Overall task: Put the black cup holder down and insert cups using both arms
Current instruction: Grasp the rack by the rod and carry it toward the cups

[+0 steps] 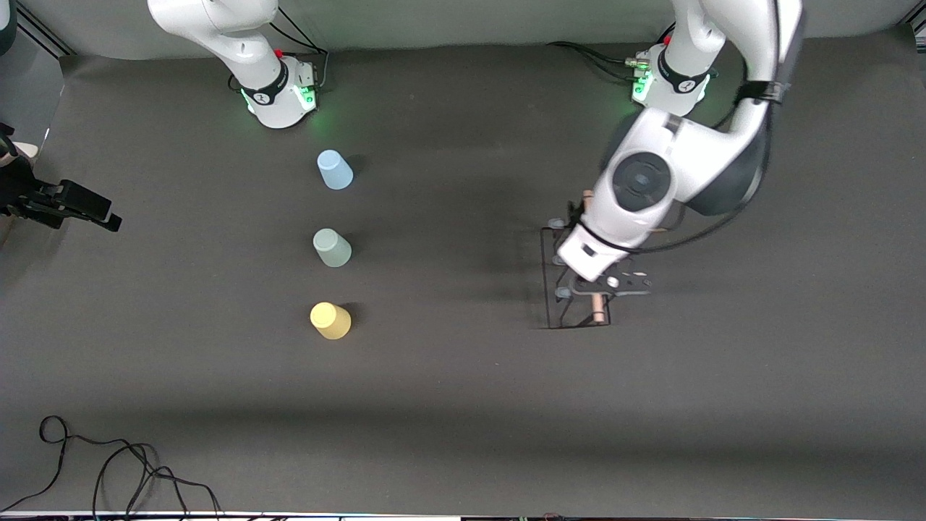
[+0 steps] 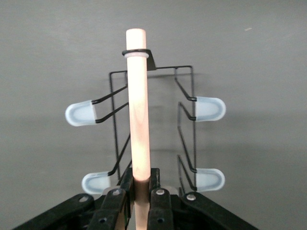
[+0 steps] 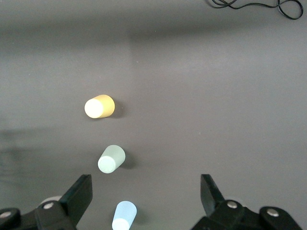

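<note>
The black cup holder [image 1: 551, 289] stands toward the left arm's end of the table, its wooden rod [image 2: 138, 105] on top and pale-capped prongs [image 2: 80, 113] sticking out to both sides. My left gripper [image 1: 606, 284] [image 2: 141, 179] is shut on the rod near its middle. Whether the wire base touches the mat I cannot tell. Three cups stand upside down in a row: light blue [image 1: 335, 170] [image 3: 124, 216], grey-green [image 1: 332, 248] [image 3: 111, 159], yellow [image 1: 330, 320] [image 3: 99, 106]. My right gripper [image 3: 146, 189] hangs high well to the side of the blue cup, open and holding nothing; the front view shows it.
My right gripper [image 1: 61, 204] juts in at the table edge on the right arm's end. Loose cables [image 1: 108, 463] [image 3: 254, 5] lie along the edge nearest the front camera. Dark mat spreads between the cups and the holder.
</note>
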`<state>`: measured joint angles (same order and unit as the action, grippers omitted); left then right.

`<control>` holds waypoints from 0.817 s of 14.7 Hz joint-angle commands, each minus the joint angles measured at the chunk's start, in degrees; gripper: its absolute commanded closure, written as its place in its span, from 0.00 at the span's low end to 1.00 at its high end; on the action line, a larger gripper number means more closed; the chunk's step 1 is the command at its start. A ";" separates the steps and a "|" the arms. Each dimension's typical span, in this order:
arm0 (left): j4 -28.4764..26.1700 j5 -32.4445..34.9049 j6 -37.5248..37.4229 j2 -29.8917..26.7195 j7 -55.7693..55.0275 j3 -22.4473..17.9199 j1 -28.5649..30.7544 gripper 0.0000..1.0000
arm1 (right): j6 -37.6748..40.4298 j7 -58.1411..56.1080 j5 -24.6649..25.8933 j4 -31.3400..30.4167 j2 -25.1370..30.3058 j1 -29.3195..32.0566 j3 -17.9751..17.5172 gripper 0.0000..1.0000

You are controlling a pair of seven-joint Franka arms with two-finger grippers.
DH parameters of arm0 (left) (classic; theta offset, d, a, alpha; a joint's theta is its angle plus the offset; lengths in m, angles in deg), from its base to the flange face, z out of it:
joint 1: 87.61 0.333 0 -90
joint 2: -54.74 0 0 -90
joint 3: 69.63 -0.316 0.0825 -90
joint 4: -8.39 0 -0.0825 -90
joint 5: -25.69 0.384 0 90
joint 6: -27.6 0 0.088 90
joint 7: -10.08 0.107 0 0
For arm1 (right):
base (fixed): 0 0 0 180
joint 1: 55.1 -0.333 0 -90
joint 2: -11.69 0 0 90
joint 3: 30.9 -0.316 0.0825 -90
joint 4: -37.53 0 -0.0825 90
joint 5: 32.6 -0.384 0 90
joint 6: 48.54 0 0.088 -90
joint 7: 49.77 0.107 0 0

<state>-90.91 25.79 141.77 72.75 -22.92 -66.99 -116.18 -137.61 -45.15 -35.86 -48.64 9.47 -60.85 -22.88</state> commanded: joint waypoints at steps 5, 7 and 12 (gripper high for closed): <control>-1.25 -3.01 1.41 0.36 -3.12 -1.24 -8.42 1.00 | 0.66 -1.02 1.32 1.10 -0.41 0.30 -0.19 0.00; -2.21 -2.48 2.11 0.72 -3.30 -1.32 -9.22 1.00 | 0.66 -0.84 1.32 1.10 -0.41 0.30 -0.19 0.00; -2.74 -2.39 6.32 1.85 -6.19 -1.24 -10.72 1.00 | 0.66 -1.10 1.32 1.01 -0.41 0.30 -0.10 0.00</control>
<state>-93.18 23.13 145.95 75.06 -26.42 -67.11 -125.20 -137.58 -45.15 -35.86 -48.64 9.47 -60.84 -22.88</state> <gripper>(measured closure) 0.841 0.000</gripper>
